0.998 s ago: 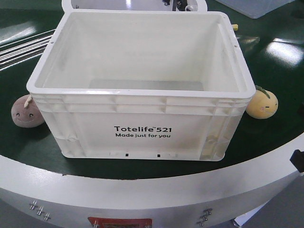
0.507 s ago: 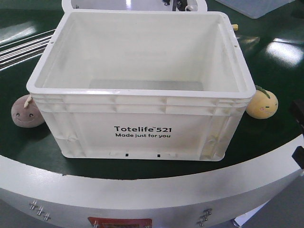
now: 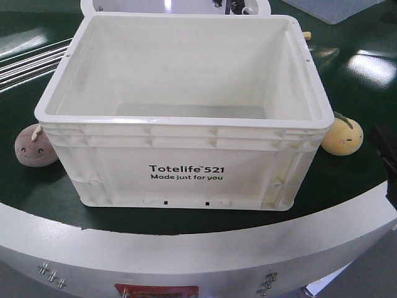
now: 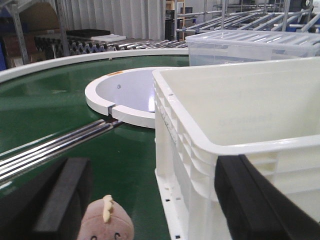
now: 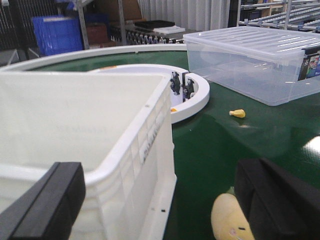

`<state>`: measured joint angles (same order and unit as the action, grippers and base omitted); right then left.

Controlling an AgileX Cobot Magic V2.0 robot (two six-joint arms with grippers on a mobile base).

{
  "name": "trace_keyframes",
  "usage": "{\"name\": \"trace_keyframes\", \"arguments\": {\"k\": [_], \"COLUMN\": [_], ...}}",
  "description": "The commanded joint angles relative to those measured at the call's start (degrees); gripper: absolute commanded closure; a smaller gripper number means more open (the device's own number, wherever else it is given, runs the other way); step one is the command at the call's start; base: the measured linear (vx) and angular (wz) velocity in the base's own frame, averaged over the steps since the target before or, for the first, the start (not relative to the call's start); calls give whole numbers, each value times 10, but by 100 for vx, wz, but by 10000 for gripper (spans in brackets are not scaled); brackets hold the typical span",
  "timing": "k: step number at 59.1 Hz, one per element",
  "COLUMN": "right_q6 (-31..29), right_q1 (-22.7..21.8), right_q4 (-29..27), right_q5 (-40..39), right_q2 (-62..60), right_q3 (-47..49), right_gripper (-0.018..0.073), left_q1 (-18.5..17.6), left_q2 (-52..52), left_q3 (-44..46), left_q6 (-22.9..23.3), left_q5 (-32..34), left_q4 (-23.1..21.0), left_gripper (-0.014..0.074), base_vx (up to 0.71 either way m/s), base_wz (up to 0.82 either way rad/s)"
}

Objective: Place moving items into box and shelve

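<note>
White crate (image 3: 186, 158), marked "Totelife 521", upright at centre of green belt (image 3: 363, 87), nothing seen inside

Pink-brown plush (image 3: 34, 146) on belt at crate's 9 o'clock, touching or just beside the wall; yellow plush (image 3: 342, 136) at its 3 o'clock, close against the rim corner

Left gripper (image 4: 155, 200): fingers released, spread wide, pink plush low between them, crate corner also in the gap

Right gripper (image 5: 160, 200): fingers released, wide apart, yellow plush just beside the right-hand finger

Clear lidded tub (image 5: 255, 60) at 1 o'clock, well apart; small yellow piece (image 5: 238, 113) on belt near it
</note>
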<state>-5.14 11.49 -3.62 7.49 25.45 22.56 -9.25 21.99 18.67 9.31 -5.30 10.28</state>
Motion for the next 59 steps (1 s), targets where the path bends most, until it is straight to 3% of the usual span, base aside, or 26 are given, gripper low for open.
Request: {"name": "trace_keyframes", "arguments": {"k": [1,24,44,53,59], "right_q6": [12,34,41,41,35], "right_q1": [-1,-7,-152,-183,-183], "right_q4": [-2,6,6,6,8], "right_q5": [-52,-44,-53,-52,-51], "right_q2": [19,184,274,303,337], "right_q3": [37,149,183,186,198], "right_gripper": [-85,-67,-50,-43,-37], "left_q1": [-2,5,114,154,159], "left_q2": [25,234,352,389,427], "left_q3": [22,155,252,254,254], "left_q6": [20,18,19,19,19], "left_q5": [46,49,74,75,80], "left_q4": [0,37,40,40,40], "left_gripper": [-8,1,1,1,1], "base_vx": [0,0,0,0,0], "base_wz": [0,0,0,0,0]}}
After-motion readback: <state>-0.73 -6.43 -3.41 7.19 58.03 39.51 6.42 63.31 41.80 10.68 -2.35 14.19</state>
